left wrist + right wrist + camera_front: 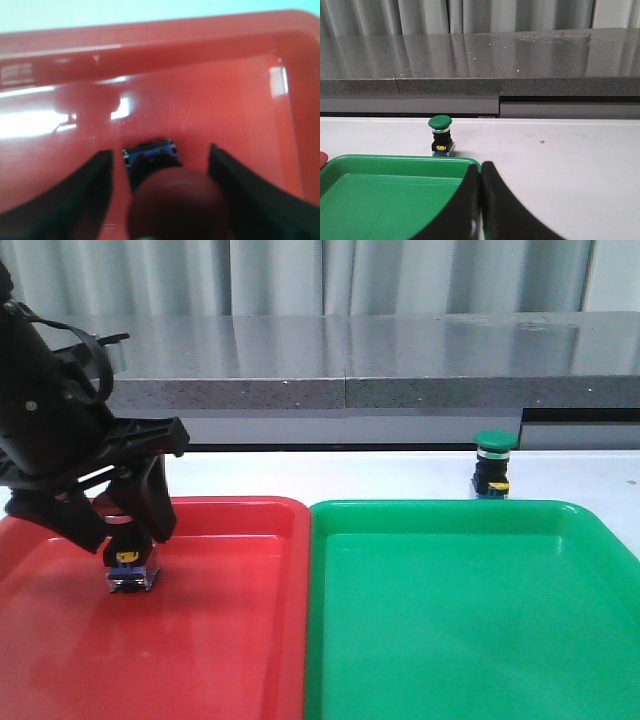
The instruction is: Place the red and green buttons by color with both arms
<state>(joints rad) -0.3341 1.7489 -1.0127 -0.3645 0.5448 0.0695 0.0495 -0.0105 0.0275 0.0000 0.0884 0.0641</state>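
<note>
The red button stands upright on the floor of the red tray, near its far left. My left gripper straddles it, with the jaws open and a gap on each side. In the left wrist view the dark red cap and blue base sit between the two fingers of the gripper. The green button stands on the white table just behind the green tray. It also shows in the right wrist view. My right gripper is shut and empty, over the near right corner of the green tray, well short of the green button.
The two trays lie side by side and touch at the middle. A grey stone ledge runs along the back of the white table. A bit of the red tray shows at the edge of the right wrist view.
</note>
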